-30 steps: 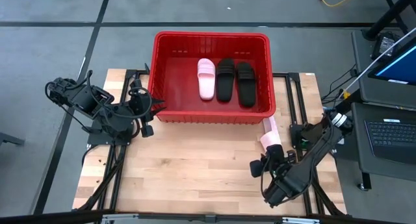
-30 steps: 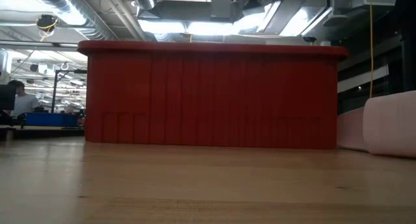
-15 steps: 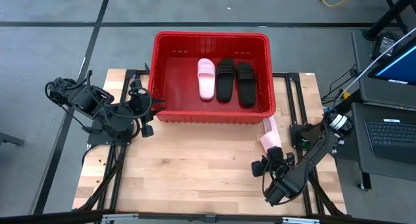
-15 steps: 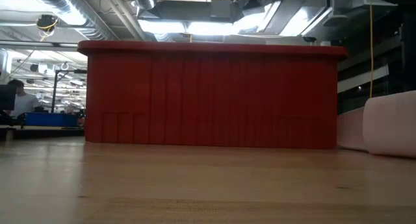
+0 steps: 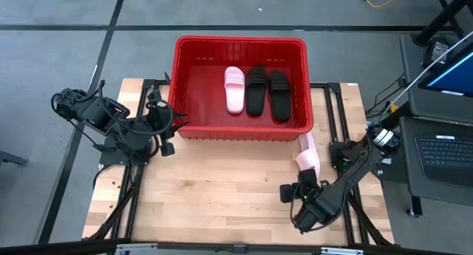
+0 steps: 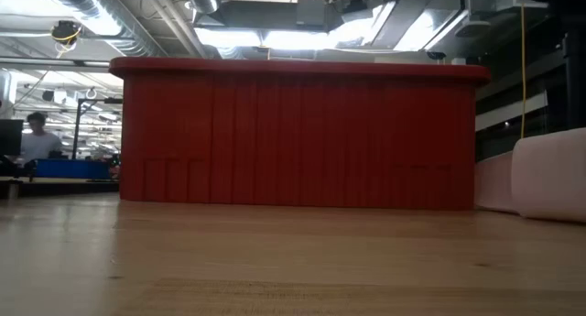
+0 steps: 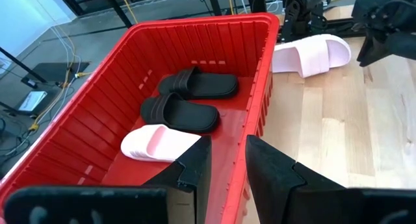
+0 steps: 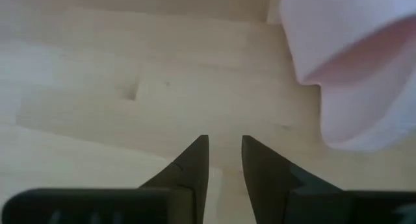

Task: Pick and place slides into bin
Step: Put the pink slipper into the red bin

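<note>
1. Overhead, the left gripper [image 5: 164, 133] sits at centre-left of the frame, idle beside the near left corner of the bin [image 5: 194, 49]; in its wrist view the two dark fingers [image 7: 195, 169] stand close together with only a thin gap and nothing between them.

2. Four slides are on show: two pale pink, two black. Three lie side by side on the floor of the red bin in the upper centre of the high view: one pink slide [image 5: 235, 89], then a black slide [image 5: 256, 90], then a second black slide [image 5: 278, 95].

3. The fourth slide [image 5: 307, 152], pale pink, lies on the wooden table [image 5: 222, 185] right of centre, just outside the bin's near right corner, with one end close to the bin wall.

4. The right gripper [image 5: 290, 191] hovers low over bare wood at lower right of the high view, near that loose slide's outer end but apart from it. Its wrist view shows the fingers [image 8: 192, 165] nearly closed and empty, the pink strap off to one side.

5. From table height, the bin's slatted wall fills the middle of the frame and hides the slides inside; the loose pink slide shows at the right edge.

6. A laptop [image 5: 446, 155] rests on a stand at the far right, beyond the table.
</note>
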Robot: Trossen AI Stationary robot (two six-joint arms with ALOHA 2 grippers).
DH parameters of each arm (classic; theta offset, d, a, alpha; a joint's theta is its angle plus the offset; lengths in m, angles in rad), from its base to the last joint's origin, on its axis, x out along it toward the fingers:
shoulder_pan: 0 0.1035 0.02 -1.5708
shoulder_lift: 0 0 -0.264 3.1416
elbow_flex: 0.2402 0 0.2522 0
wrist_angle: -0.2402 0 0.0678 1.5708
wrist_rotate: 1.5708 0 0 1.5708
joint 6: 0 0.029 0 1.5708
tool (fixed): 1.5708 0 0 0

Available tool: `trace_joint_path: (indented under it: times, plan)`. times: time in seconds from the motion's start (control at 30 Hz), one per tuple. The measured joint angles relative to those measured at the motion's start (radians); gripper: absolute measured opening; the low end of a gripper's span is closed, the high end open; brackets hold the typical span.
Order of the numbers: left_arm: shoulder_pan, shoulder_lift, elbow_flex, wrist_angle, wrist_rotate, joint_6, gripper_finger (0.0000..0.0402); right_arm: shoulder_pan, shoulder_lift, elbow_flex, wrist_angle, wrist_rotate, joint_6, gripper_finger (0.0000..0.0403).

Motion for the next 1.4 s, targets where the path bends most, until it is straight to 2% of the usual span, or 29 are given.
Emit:
trace_joint_path:
  times: [0.33,0.5,0.77,1.03,1.17,1.4]
  plan:
    - [0.0,0.0,0.0,0.0,0.0,0.034,0.0088,-0.044,0.0,0.024,-0.014,-0.004,0.003,0.0093]
    - [0.0,0.0,0.0,-0.003,0.011,0.056,0.0088,-0.065,0.0,0.025,-0.093,-0.007,0.008,0.0091]
    - [0.0,0.0,0.0,-0.019,0.128,0.056,0.0088,-0.074,0.0,0.025,-0.186,-0.061,0.009,0.0064]
    - [0.0,0.0,0.0,-0.019,0.12,0.048,0.0088,-0.064,0.03,0.025,-0.157,-0.07,-0.022,0.0042]
    - [0.0,0.0,0.0,-0.018,0.119,0.048,0.0088,-0.061,0.06,0.025,-0.161,-0.101,-0.024,0.0055]
    - [0.0,0.0,0.0,-0.018,0.119,0.036,0.0088,-0.064,0.079,0.021,-0.172,-0.111,-0.045,0.0114]
